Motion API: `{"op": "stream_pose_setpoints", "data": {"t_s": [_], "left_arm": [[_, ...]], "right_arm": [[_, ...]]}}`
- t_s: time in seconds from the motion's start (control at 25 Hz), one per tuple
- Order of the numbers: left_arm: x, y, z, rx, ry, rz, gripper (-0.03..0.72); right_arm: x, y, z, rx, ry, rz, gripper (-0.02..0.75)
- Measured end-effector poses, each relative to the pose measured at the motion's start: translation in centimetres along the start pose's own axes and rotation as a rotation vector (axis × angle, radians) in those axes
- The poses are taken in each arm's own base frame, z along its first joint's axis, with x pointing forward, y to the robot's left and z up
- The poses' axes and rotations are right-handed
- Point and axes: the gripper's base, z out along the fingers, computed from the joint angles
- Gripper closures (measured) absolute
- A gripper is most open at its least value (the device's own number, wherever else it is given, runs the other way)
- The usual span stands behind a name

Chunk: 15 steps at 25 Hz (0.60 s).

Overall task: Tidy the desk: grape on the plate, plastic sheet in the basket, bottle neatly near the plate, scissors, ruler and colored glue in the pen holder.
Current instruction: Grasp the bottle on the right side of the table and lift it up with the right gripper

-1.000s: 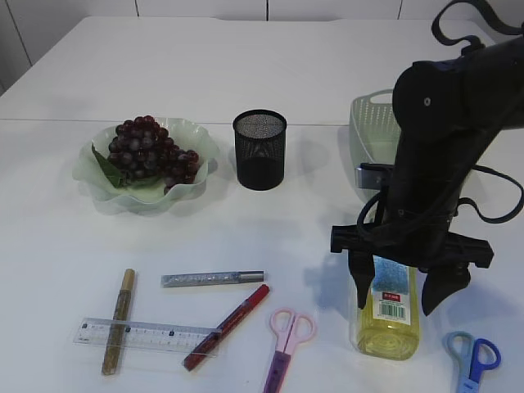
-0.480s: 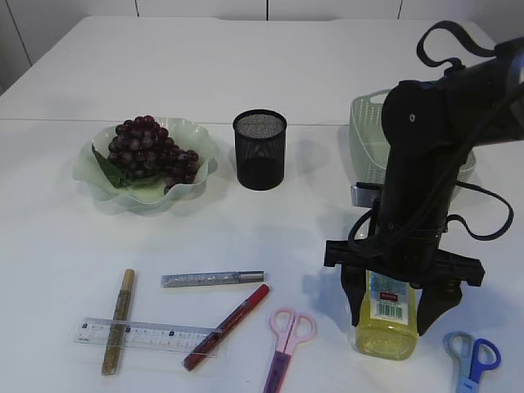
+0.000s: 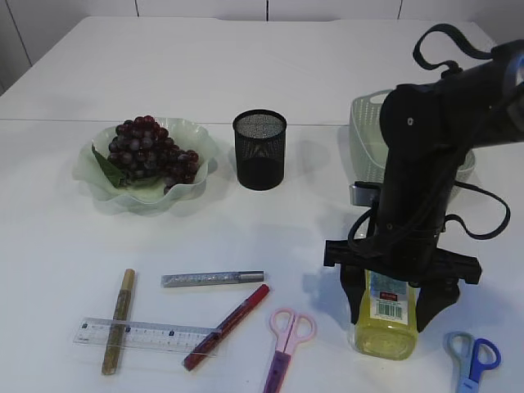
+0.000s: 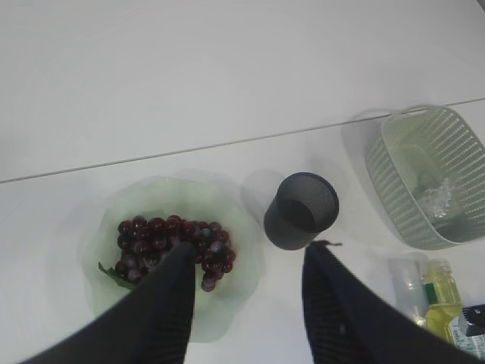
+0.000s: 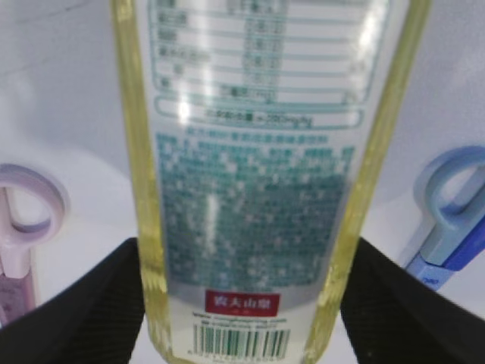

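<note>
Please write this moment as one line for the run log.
right gripper: open, jaws astride lying bottle, not closed on it | left gripper: open, holds nothing, held high off to the side | grape: on plate | pen holder: looks empty

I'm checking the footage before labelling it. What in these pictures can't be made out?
- Bottle: its cap and neck are hidden behind the right arm in the exterior view; the right wrist view cuts off both ends.
- Blue scissors: blades cut off by the exterior view's bottom edge.
- Pink scissors: blade tips cut off likewise.
- Basket: the crumpled clear item inside is too small to identify.
</note>
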Motion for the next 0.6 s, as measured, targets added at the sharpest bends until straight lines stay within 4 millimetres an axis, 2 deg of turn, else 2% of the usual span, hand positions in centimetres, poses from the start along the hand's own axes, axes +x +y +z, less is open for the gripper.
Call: {"op": "stream_pose_setpoints", "data": {"t_s": [0.6], "left_arm": [[-0.02, 0.18, 0.00, -0.020, -0.002, 0.006, 0.345]], "right_arm": [[-0.58, 0.05, 0.35, 0.004, -0.040, -0.012, 0.142]]}}
